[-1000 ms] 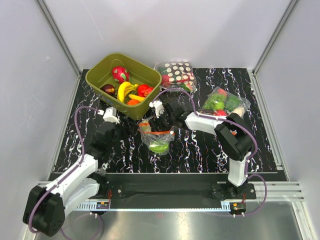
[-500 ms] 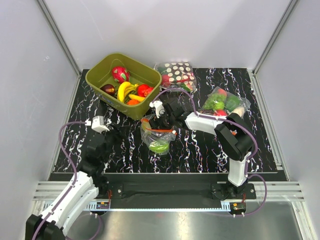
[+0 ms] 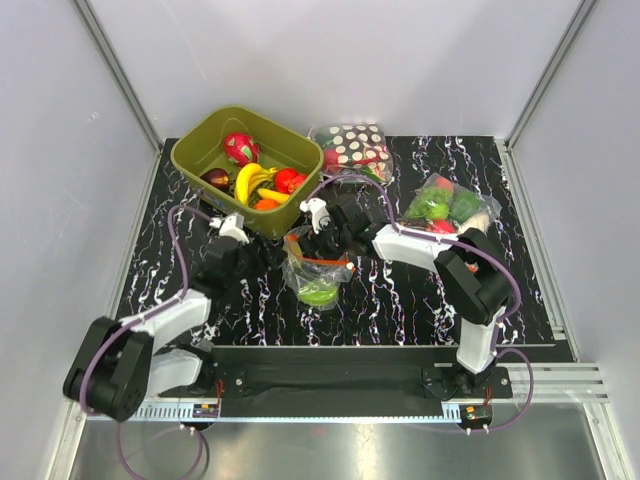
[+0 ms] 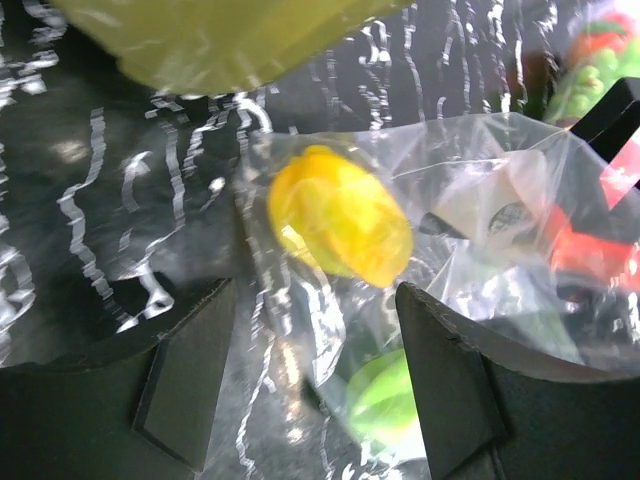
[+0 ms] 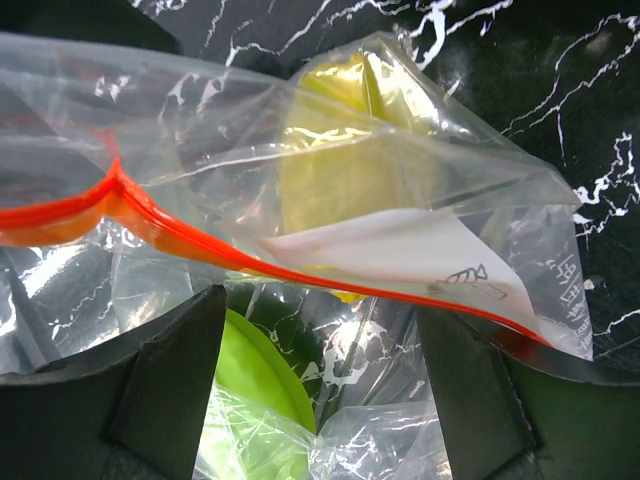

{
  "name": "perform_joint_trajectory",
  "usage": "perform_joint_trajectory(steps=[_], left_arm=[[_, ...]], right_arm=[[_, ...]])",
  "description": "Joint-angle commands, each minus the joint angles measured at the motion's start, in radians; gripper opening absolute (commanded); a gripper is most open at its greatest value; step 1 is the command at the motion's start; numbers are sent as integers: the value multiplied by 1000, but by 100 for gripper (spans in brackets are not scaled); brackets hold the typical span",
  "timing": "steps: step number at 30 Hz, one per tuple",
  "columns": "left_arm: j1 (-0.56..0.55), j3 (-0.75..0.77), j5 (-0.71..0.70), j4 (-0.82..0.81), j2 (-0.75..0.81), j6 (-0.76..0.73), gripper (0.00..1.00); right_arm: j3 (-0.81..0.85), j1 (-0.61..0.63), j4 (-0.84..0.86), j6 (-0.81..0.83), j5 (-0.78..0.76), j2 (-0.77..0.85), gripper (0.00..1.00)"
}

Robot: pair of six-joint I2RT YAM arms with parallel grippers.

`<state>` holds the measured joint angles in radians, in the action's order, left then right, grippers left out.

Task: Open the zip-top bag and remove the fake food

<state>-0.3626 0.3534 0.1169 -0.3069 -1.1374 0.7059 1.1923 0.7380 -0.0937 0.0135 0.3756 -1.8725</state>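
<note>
Left arm has swung in from its pulled-back spot half a second ago; left gripper is now right at the zip-top bag. Right arm barely changed.

Left gripper: fingers apart, nothing clamped, the bag's clear plastic in the gap. Just ahead of the tips is fake food inside the bag: a yellow lemon-like piece, and a green piece nearer, by the right finger.

Right gripper: fingers spread wide, not closed on anything that I can see. The bag's orange-red zip strip runs across just in front of the tips, a white paper label above it, the yellow piece beyond, the green piece low between the fingers.

Bag sits on the black marbled table between the two grippers. Beyond the left gripper is the olive bin with a banana and other toy fruit. Beyond the right gripper is a polka-dot bag.
</note>
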Motion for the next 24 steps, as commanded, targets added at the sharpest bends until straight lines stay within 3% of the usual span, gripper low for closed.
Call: perform_joint_trajectory(steps=[1, 15, 24], left_arm=[[4, 87, 78, -162, -77, 7, 70], [5, 136, 124, -185, -292, 26, 63], [5, 179, 214, -184, -375, 23, 33]], right_arm=[[3, 9, 43, -7, -12, 49, 83], [24, 9, 83, -32, -23, 16, 83], [76, 9, 66, -20, -38, -48, 81]])
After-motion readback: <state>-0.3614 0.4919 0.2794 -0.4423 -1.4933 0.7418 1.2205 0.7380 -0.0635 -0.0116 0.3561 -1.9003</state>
